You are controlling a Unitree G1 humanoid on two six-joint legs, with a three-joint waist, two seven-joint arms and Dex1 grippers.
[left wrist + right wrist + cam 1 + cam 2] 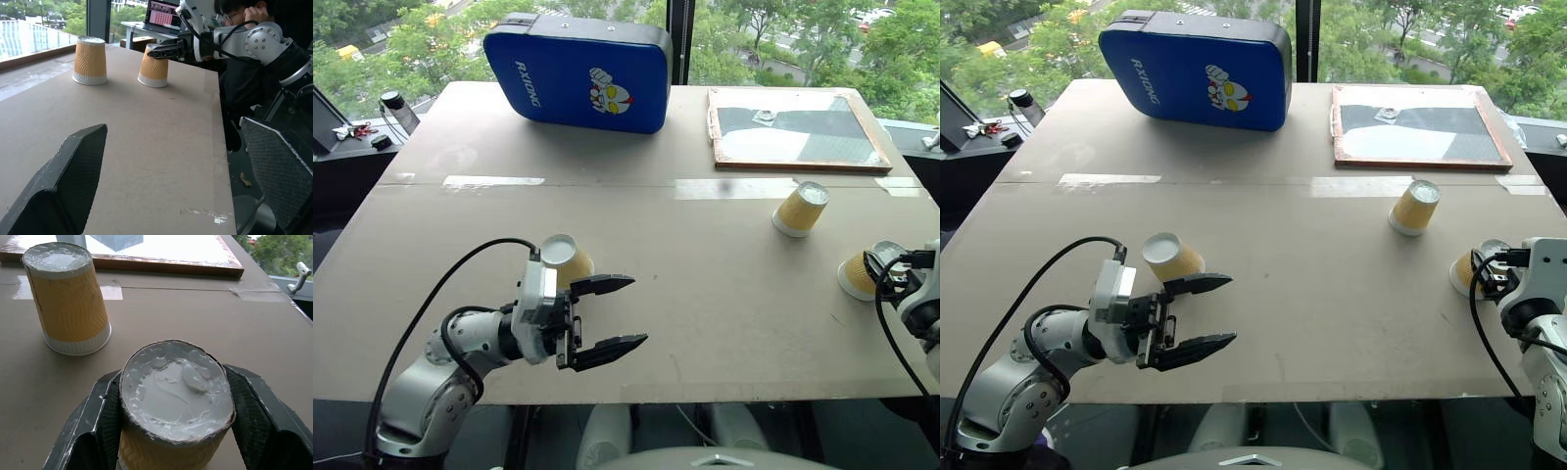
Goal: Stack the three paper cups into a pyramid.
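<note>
the near cup (176, 404) sits upside down at the right edge of the surface (705, 294), and my right hand (177, 431) has its two fingers against its sides, one each way, so i read it as gripped or right on the point of it. the middle cup (800, 209) stands upside down a little further in and to the left, near but apart. the third cup (566, 259) is well away on the left side, also upside down, just behind my left hand (607, 315), which hangs wide open with nothing in it, pointing to the right across the surface.

nothing is stacked yet, so the pyramid has no base.

what worries me first is the grip: these are thin paper, and if the fingers squeeze hard the wall will buckle and the cup won't sit flat later. too light, and it slips when i lift. the held cup is also close to the surface's edge; a sideways nudge while closing could push it off.

next, the two right cups are near each other, so a swing toward the middle one could knock it over.

on the left, the open fingers are just in front of the third cup; any careless sweep back could tip it or send it rolling.

the blue pad (579, 70) and framed board (797, 131) sit at the far side, out of the way.
</note>
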